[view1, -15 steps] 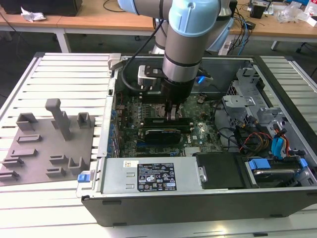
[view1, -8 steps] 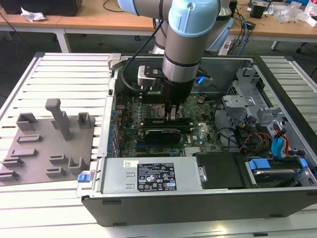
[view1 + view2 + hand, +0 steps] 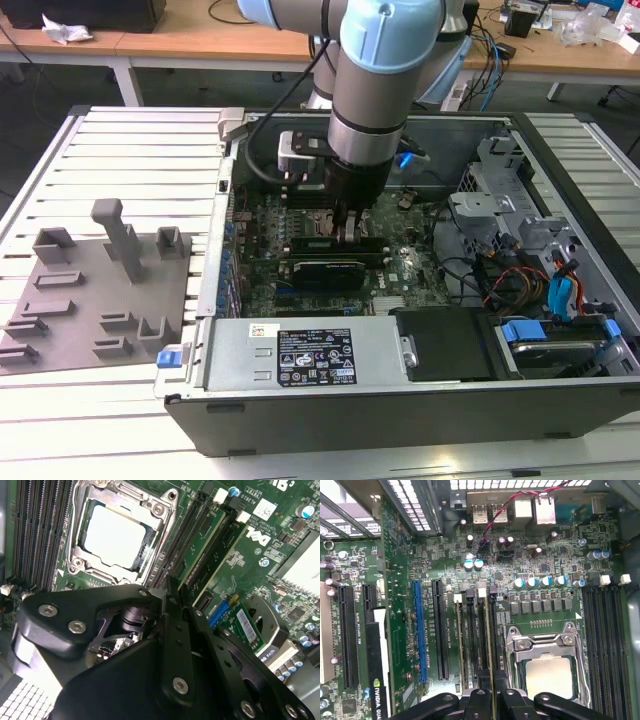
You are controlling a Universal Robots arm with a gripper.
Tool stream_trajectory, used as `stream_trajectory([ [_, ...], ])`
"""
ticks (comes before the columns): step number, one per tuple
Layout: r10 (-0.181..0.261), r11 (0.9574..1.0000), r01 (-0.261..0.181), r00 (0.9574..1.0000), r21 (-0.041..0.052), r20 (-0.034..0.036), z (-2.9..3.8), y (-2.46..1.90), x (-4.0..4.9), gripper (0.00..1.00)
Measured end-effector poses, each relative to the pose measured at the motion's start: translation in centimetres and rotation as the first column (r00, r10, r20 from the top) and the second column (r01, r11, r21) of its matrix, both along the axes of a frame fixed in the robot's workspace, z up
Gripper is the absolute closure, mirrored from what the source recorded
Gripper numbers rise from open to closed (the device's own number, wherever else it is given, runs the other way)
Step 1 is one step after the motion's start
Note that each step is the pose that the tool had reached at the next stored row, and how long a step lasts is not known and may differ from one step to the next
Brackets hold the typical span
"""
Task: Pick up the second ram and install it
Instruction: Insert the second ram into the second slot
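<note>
Exterior view high, angled down; both wrist views close over motherboard point(image 3: 540, 575).

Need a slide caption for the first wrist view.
Gripper holds the second ram upright in a motherboard slot beside the CPU socket.

Slatted metal table point(image 3: 120, 140), grey fixture tray point(image 3: 90, 290), open computer case point(image 3: 400, 400) on it

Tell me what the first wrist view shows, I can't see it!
Two black fingers pinch the second ram, a thin green stick seen edge-on, lined up along the memory slots of a big green motherboard. A silver processor socket sits right beside it.
</note>
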State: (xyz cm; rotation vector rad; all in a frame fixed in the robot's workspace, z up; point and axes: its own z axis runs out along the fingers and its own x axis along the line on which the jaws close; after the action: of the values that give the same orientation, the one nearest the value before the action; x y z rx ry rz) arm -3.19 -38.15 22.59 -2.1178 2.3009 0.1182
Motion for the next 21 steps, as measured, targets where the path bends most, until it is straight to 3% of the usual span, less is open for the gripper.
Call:
stream_trajectory([
  [8, 0.000, 1.0000, 0.000, 1.0000, 0.0002, -0.0004, -0.19, -0.17, 0.00, 0.86],
  [12, 0.000, 0.9999, 0.000, 1.0000, 0.0109, -0.0004, -0.34, -0.17, -0.01, 0.86],
  [21, 0.000, 0.9999, 0.000, 1.0000, 0.0101, -0.0005, -0.43, -0.26, 0.00, 0.86],
])
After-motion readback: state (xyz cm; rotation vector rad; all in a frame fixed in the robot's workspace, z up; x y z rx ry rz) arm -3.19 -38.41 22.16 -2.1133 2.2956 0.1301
